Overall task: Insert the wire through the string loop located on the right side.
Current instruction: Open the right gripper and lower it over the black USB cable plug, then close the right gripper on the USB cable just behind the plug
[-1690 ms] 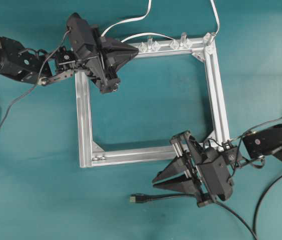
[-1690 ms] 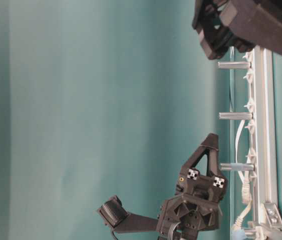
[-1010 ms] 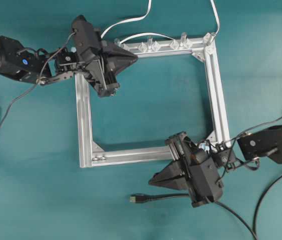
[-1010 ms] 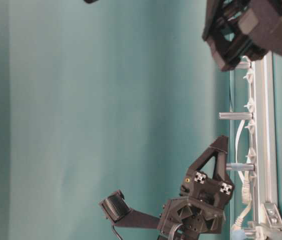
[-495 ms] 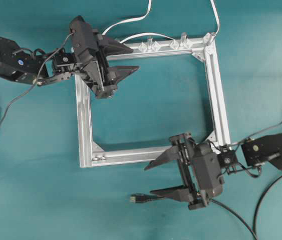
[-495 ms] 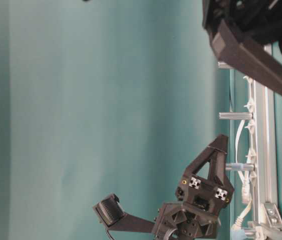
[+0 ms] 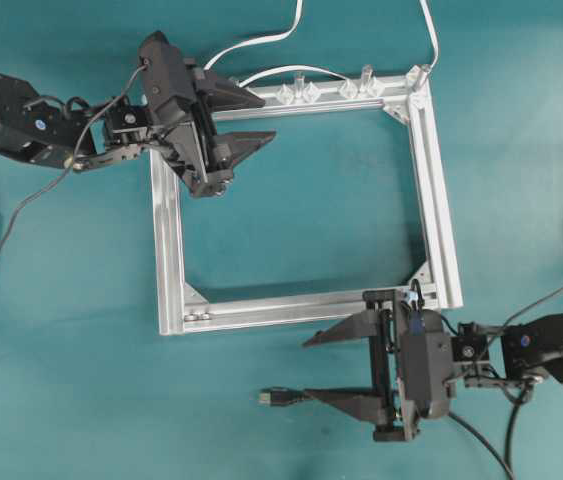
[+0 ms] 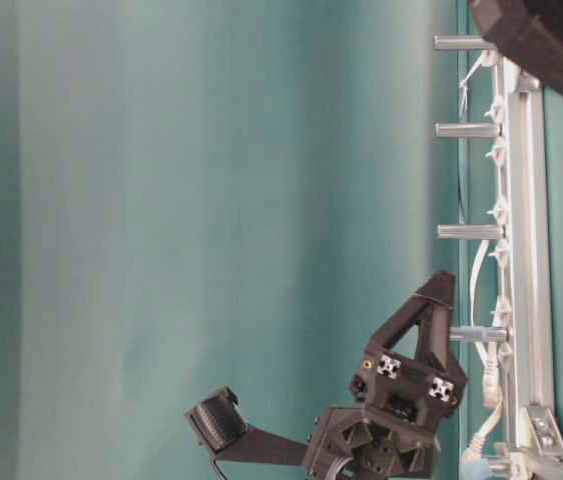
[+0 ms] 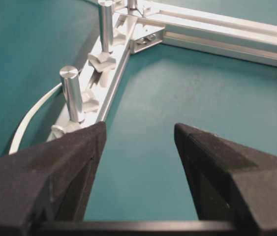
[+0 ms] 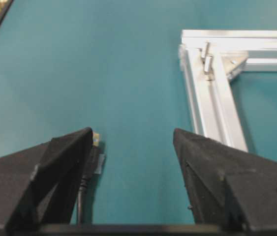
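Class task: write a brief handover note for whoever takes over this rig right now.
Left gripper: open, empty, over the frame's top-left corner.
Right gripper: open, empty, below the frame's bottom bar.
The wire lies on the table; its plug sits by the right gripper's lower finger, ungrasped.
String loop: not discernible.
Done: nothing.
Left: grasp the plug, thread it through the loop.

frame [image 7: 431,180]: brushed aluminium, shiny | table [image 7: 301,230]: matt teal | gripper fingers [image 9: 54,162]: matt black, grainy

The wire [image 7: 291,397] runs under the right gripper [image 7: 329,368], its middle stretch hidden; the string loop is too small to find. The aluminium frame [image 8: 527,250] is cut off at the table-level view's right edge.
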Robot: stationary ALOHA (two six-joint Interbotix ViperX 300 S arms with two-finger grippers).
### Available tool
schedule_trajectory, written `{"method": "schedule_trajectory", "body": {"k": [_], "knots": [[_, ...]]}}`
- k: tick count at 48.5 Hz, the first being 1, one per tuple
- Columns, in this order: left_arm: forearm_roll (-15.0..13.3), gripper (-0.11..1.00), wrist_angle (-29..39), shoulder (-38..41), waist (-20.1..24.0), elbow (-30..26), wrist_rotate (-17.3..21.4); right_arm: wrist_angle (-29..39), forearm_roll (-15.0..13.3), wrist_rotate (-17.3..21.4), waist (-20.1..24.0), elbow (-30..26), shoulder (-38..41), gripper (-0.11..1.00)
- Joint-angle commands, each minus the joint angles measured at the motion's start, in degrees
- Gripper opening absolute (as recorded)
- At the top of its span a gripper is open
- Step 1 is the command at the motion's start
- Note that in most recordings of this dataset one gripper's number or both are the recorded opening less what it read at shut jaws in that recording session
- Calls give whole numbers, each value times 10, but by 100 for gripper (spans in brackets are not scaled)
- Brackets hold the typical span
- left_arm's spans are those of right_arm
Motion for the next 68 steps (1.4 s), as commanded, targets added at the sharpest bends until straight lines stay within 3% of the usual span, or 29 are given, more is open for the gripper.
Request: {"method": "schedule_trajectory", "body": {"k": [1,27,56,68], "knots": [[2,67,1,-19,-2,-8,-1,-5,2,-1,4,-8,-6,78],[1,67,13,-24,-3,-2,-2,-5,4,37,24,-62,102,78],[2,67,13,-24,-4,4,-2,8,4,37,29,-65,129,76],[2,67,12,-24,-4,4,-2,14,4,37,29,-62,129,65]]}}
